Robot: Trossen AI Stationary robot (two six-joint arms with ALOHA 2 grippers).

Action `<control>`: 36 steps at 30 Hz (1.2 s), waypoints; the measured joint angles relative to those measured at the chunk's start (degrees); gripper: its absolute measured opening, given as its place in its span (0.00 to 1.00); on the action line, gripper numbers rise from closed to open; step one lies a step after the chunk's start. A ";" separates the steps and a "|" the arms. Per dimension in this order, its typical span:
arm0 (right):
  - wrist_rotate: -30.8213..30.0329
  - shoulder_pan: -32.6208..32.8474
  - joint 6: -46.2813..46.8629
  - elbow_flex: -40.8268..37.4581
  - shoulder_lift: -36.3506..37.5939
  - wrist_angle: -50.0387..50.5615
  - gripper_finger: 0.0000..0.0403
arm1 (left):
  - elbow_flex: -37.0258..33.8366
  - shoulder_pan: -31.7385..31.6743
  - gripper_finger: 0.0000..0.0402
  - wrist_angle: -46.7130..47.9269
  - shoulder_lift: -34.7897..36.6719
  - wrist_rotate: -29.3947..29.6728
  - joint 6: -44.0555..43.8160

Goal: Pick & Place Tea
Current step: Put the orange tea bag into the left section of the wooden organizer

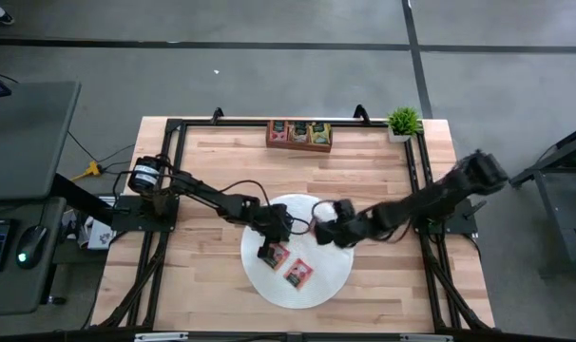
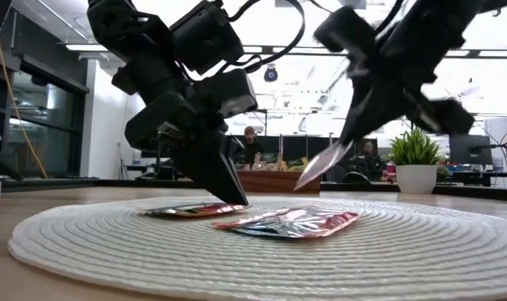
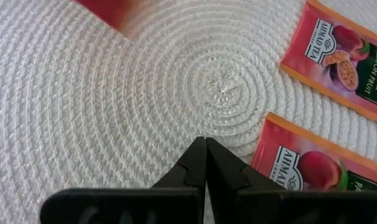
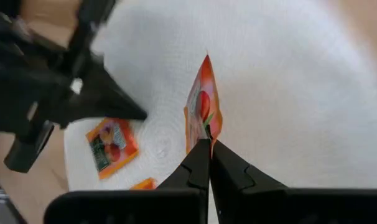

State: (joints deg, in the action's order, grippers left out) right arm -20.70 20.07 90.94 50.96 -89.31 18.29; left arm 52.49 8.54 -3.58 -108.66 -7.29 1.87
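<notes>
Two red-orange tea packets (image 1: 298,274) (image 3: 307,167) lie flat on the round white mat (image 1: 326,285). My left gripper (image 3: 205,144) is shut, its tips down at the mat's surface (image 2: 234,199), just beside the nearer packet (image 2: 186,210). My right gripper (image 4: 208,144) is shut on a third red-orange tea packet (image 2: 320,165), held in the air over the mat's far right part (image 1: 316,226). That packet shows blurred in the left wrist view (image 3: 111,12). My left gripper's shut tips stand at the mat beside a packet; I cannot tell whether they touch either. My right gripper pinches the lifted packet by one end (image 4: 207,132) between its two fingers. The fingers slant down from the table's right. The packet sticks out beyond the tips, tilted and clear of the mat.
A brown wooden tray (image 1: 269,134) with more packets stands at the table's far edge, and a small potted plant (image 1: 402,122) at the far right corner. Bare wood lies around the mat. People sit in the room beyond the table (image 2: 250,146).
</notes>
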 joint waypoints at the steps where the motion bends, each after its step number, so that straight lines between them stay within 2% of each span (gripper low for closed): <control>1: 0.19 -0.80 -2.00 0.01 2.15 2.43 0.00 | 0.28 -0.07 0.00 0.33 0.44 -0.30 0.43; 5: 3.04 -5.60 -16.13 0.02 11.23 10.13 0.00 | 2.41 -1.99 0.00 2.39 2.19 -3.64 2.09; 10: 10.42 -14.39 -37.66 0.04 20.15 16.57 0.00 | 7.93 -6.81 0.00 1.51 7.46 -8.23 5.31; 17: 23.67 -29.14 -66.11 0.04 24.22 24.18 0.00 | 14.32 -15.65 0.00 0.28 13.91 -21.51 12.78; 23: 32.85 -41.20 -85.11 0.07 21.32 25.20 0.00 | 13.43 -24.05 0.00 -0.41 17.43 -24.86 13.14; 27: 34.58 -47.19 -95.83 3.37 17.11 28.30 0.00 | 11.03 -28.47 0.00 -3.62 18.56 -28.54 10.61; 31: 33.96 -50.96 -105.34 11.13 10.41 31.87 0.00 | 7.81 -31.25 0.00 -10.26 18.52 -30.65 6.41; 36: 30.60 -53.49 -115.17 26.97 -1.82 37.98 0.00 | 5.25 -34.34 0.00 -14.66 18.68 -30.37 2.84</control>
State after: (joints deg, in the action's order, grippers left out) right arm 9.89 -33.43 -24.23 77.93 -91.13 56.26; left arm 57.74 -25.80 -18.24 -89.99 -37.67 4.71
